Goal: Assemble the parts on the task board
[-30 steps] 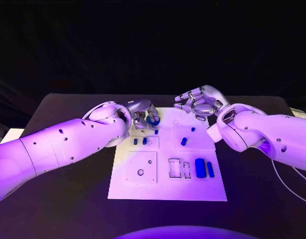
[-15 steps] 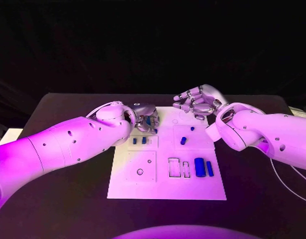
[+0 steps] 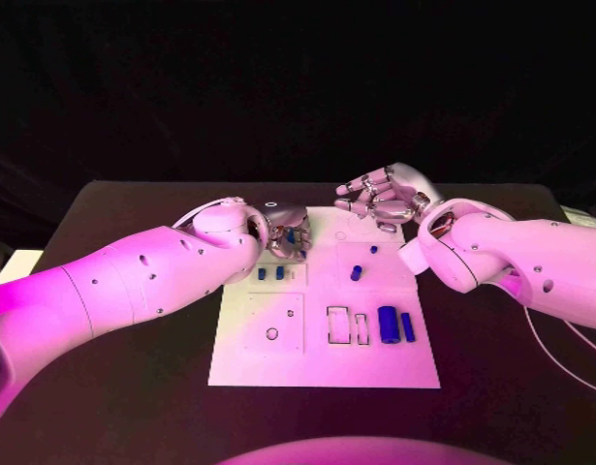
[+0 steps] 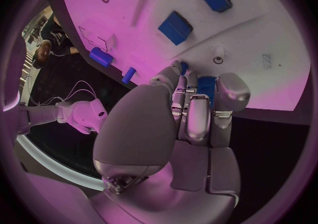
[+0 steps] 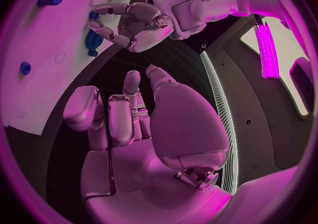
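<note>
The white task board (image 3: 319, 363) lies mid-table. My left hand (image 3: 287, 233) hovers over its far left corner, fingers curled round a small blue part (image 4: 206, 84); the same hand (image 5: 135, 22) and the blue part (image 5: 93, 39) in it face the right wrist camera. My right hand (image 3: 382, 198) hangs above the board's far edge, fingers loosely bent and apart, holding nothing. Two blue blocks (image 3: 269, 274) sit just nearer than the left hand. A blue peg (image 3: 357, 273) stands mid-board. Two longer blue pieces (image 3: 397, 325) lie at the right.
Two empty rectangular slots (image 3: 348, 326) sit beside the long blue pieces, and a small round hole (image 3: 272, 333) marks the board's near left panel. Black table (image 3: 116, 387) surrounds the board. My two forearms flank the board's far half.
My left hand, still holding the blue part, has dropped slightly toward the board's far left corner. The right hand has barely moved.
</note>
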You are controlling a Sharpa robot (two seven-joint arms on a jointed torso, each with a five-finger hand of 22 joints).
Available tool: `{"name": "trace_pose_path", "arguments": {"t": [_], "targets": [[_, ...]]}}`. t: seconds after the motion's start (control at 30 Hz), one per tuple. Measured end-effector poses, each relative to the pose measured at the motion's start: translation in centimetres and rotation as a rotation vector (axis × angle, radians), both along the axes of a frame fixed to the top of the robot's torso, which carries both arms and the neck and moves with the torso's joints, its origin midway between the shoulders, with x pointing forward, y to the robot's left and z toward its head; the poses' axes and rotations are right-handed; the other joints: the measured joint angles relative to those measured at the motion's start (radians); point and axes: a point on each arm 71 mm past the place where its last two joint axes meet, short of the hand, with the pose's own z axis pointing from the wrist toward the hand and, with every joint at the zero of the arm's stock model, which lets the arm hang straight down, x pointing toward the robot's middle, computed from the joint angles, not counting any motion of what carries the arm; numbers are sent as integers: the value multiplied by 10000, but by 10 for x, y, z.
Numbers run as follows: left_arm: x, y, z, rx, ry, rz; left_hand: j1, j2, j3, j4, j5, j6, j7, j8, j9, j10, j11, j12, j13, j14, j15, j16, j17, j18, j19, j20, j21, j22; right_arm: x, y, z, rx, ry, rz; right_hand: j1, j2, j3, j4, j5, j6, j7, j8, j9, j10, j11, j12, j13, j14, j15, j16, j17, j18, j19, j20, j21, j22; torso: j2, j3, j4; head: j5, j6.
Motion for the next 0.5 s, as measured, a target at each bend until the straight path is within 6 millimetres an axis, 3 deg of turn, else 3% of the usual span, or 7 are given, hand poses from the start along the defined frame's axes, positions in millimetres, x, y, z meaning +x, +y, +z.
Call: {"name": "trace_pose_path", "arguments": {"t": [0.5], "targets": [[3, -5, -1, 352, 12, 53, 103, -4, 1057, -440, -45, 454, -13, -61, -254, 708, -69, -557, 10, 2, -73, 0, -205, -1, 0, -72, 691, 75, -1, 1, 1, 13, -7, 33, 0, 0, 0, 0, 0, 0, 0, 0, 0, 1, 1, 0, 1, 0, 0, 0, 0, 0, 0, 0, 0, 0, -1, 7, -5, -46, -52]]}}
